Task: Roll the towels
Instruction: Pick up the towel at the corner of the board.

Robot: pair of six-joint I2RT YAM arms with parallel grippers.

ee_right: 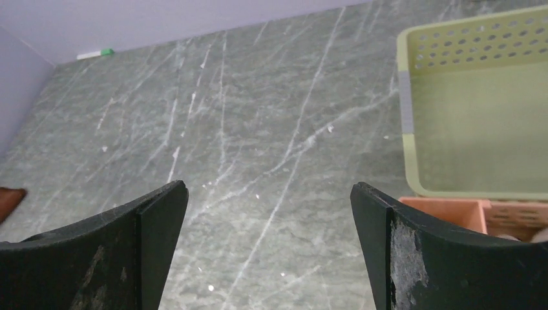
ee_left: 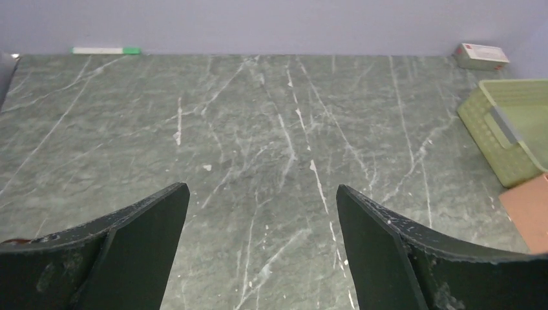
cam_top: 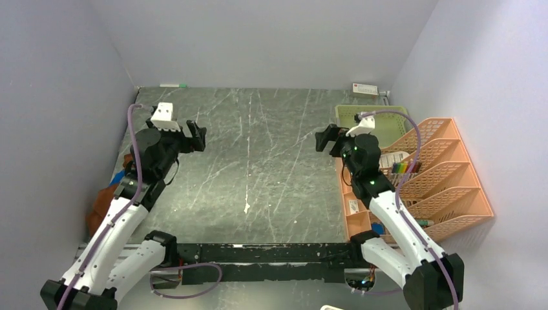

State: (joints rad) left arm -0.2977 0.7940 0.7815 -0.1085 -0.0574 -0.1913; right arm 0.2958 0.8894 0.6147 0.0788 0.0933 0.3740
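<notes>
The left gripper [cam_top: 196,137] and right gripper [cam_top: 325,139] hang with fingers wide apart and empty, open table [cam_top: 258,168] between them. The towels [cam_top: 98,208] bunch at the table edge behind the left fingers.

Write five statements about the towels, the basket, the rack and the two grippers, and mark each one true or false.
1. The left gripper and right gripper are both open, with nothing between their fingers. True.
2. A towel lies spread flat in front of the grippers. False: the rust-brown towel is bunched at the table's left edge, beside the left arm.
3. The green basket stands at the far right of the table. True.
4. A rolled towel lies in the green basket. False: the part in view holds nothing.
5. The orange file rack stands on the left side. False: it is on the right, nearer than the basket.
</notes>
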